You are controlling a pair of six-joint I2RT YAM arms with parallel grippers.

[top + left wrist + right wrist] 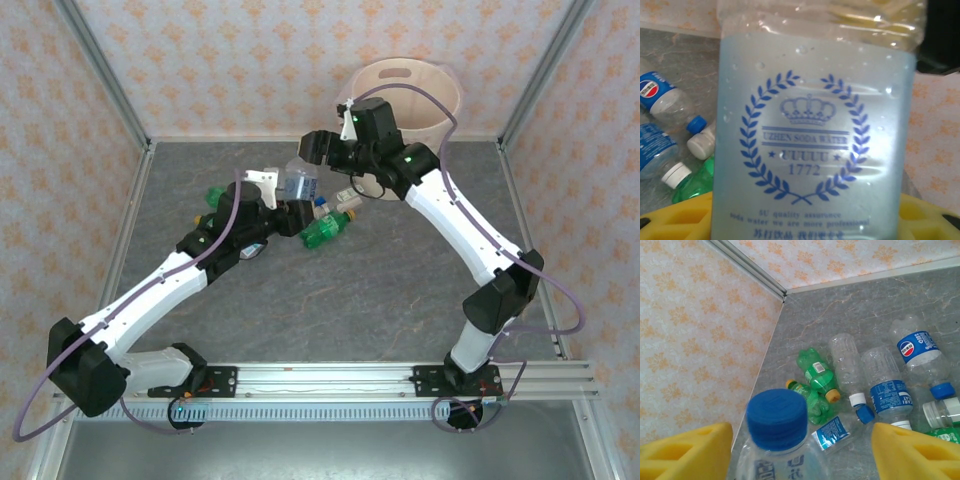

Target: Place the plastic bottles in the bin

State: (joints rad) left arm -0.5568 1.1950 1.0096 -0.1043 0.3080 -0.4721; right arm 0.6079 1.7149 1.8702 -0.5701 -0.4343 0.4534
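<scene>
Left gripper (290, 205) holds soda water bottle (300, 183) upright. Right gripper (800, 450) wide around its blue cap (777, 412), not touching. Bin (440, 105) behind right gripper, near back wall. Loose bottles (880, 375) lie below.

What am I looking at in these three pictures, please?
Two robot arms are bolted to a table, each ending in a two-fingered pincer. One picture looks down from above; the other two come from cameras on the wrists. The left pincer grips a clear, blue-labelled bottle upright. The right pincer stands open around its blue cap, not touching it. Loose bottles, clear and green, lie on the table. The cream bin stands at the far edge.
</scene>
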